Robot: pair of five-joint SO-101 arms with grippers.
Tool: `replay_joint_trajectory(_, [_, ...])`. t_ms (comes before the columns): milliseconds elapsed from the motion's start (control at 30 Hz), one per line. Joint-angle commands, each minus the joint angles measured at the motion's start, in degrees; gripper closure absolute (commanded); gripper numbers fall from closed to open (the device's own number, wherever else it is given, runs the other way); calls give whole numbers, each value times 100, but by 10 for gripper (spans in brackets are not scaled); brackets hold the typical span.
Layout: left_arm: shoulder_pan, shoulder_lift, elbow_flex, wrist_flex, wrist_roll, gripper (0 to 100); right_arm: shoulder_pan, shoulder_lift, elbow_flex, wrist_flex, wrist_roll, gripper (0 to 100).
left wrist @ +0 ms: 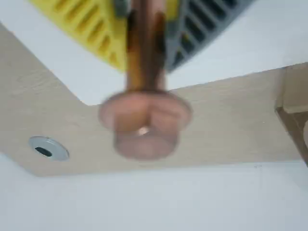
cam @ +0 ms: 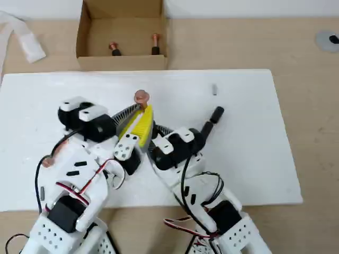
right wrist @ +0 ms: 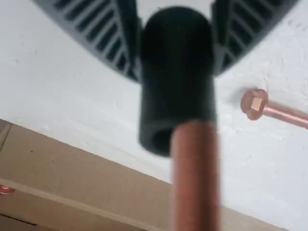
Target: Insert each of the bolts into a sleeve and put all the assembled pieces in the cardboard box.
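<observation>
The left gripper (cam: 142, 107) is clenched on a copper bolt (left wrist: 144, 120), its yellow and grey fingers pinching the shaft, the flanged head sticking out past the tips over the far part of the white board (cam: 254, 159). The right gripper (right wrist: 175, 62) grasps a black sleeve (cam: 216, 114) just to the side, and a copper shaft shows at the sleeve's near opening. A loose bolt (right wrist: 255, 103) lies on the board. Beyond it on the table (cam: 307, 106) stands the cardboard box (cam: 82, 32), open, with two assembled pieces (cam: 114, 48) upright inside.
</observation>
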Motion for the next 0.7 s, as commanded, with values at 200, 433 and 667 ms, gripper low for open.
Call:
replay_joint_trajectory(200, [-343,-22,0,-273,-62,991,-84,-796,-57,-149,-18,989])
replay_joint_trajectory(433, [-290,-13,290,-888,-53,992,-84,-796,-57,-149,-18,989])
replay_joint_trajectory(667, [-281,-13,290,-818,-18,993,-84,-796,-31,-158,-18,989])
